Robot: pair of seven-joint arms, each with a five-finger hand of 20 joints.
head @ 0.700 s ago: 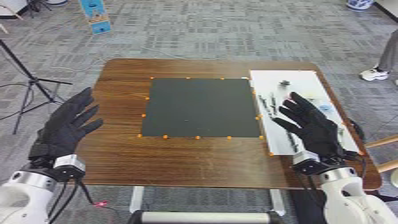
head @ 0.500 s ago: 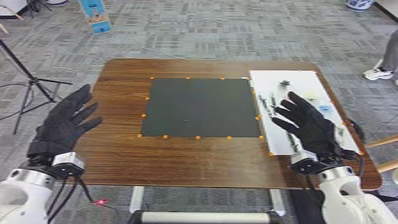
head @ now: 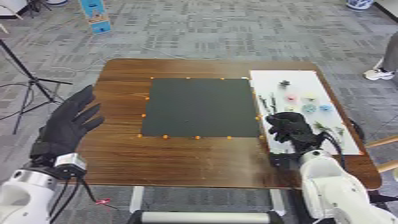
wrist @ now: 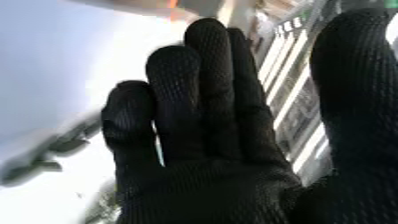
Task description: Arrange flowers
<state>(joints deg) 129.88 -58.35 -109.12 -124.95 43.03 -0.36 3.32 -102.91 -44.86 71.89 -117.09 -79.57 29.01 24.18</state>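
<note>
1. The left robot hand [head: 60, 127] was held empty, fingers extended, by the bench's [head: 178, 165] edge.
2. The right robot hand [head: 295, 128] was held empty, fingers curled, over the white board [head: 269, 79].
3. Flowers [head: 309, 108] were laid beyond it on the board.

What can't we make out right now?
- Head view: whatever lies on the white sheet beneath the right hand; the hand covers it.
- Head view: species of the round blooms; too small.
- Right wrist view: details of the dark leafy shape; blurred.
- Head view: rest of the left arm; cut off by bottom edge.
</note>
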